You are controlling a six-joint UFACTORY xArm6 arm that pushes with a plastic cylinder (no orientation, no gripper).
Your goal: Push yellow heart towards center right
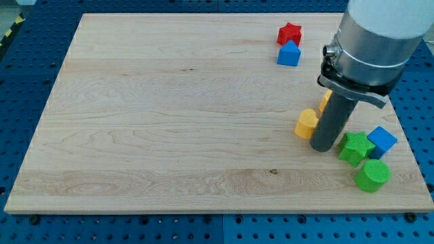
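Over at the board's [135, 122] right side, my tip [321, 147] is touching the yellow heart [307, 123], basically center right already. No gripper, just a rod.

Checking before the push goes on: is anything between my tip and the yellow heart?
Nothing visible. My tip sits right beside a yellow block, just to its lower right. A second yellow piece peeks out behind the rod; the heart is the one in front.
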